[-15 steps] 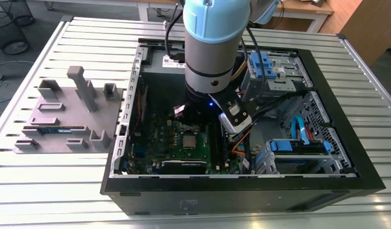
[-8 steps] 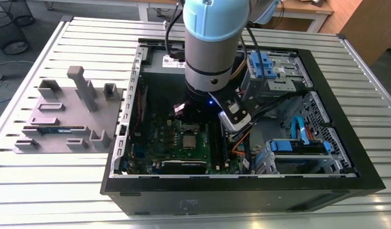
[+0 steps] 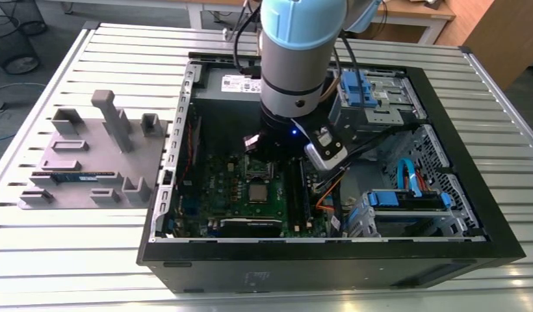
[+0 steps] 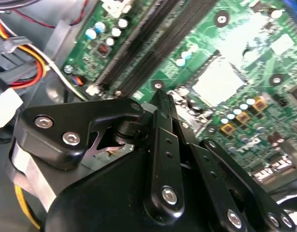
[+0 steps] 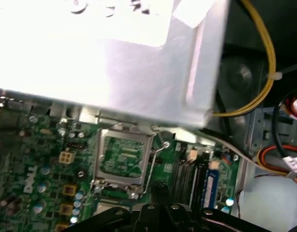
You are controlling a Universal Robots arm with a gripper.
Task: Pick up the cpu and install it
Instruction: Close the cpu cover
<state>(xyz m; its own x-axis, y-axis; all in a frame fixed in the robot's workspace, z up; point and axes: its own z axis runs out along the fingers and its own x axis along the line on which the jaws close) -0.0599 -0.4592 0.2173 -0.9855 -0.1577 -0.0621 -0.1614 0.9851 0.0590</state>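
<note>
Looking down into an uncovered computer case [image 3: 336,260] on a slatted bench [image 3: 76,247]. Hovering over the green board [image 3: 223,188] with the claw [image 4: 160,95] pinched together, gripping nothing. Showing the cpu [image 3: 259,193] lying flat on that board, just beside the empty socket [image 5: 123,155]. Carrying a white label [image 3: 240,82] inside the case, print too small for reading.

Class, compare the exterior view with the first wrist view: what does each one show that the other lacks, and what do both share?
The exterior view adds the slatted table, the grey tray holding the memory stick, the arm and the whole computer case. The first wrist view adds a yellow cable with its tie. Both share the motherboard, its socket, and the cpu lying beside that socket.
</note>
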